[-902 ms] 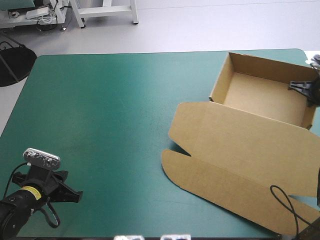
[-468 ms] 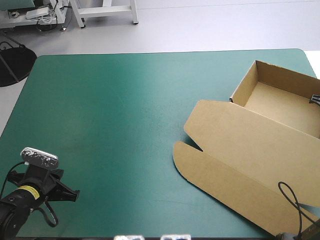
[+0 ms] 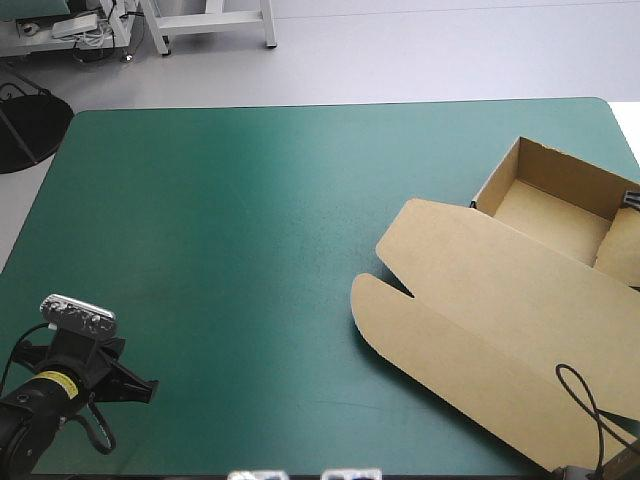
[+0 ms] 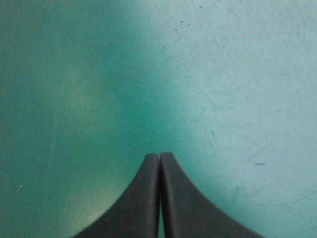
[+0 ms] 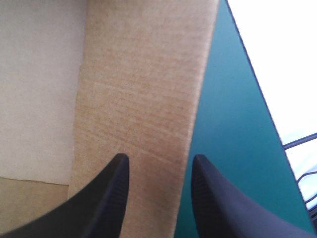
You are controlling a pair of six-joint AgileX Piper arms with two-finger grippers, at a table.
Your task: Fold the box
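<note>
The brown box [image 3: 500, 290] lies at the table's right side as an open tray [image 3: 545, 205] with its lid flat toward the front. In the high view only a black bit of my right gripper [image 3: 631, 198] shows at the tray's right end. In the right wrist view my right gripper [image 5: 159, 161] is open and astride the tray's end wall [image 5: 143, 89]. One finger is on the tray's inner side and the other over the teal-green cover. My left gripper [image 4: 159, 156] is shut and holds nothing, low over bare cover near the front left corner [image 3: 130, 385].
The box's right part runs past the picture's right edge in the high view. The table's right edge [image 5: 257, 89] lies close beside the right gripper. Teal-green cover [image 3: 230, 230] spreads wide across the table's left and middle.
The box has slid toward the table's right edge and turned a little, its tray end going with the right gripper. The left arm has barely moved.
</note>
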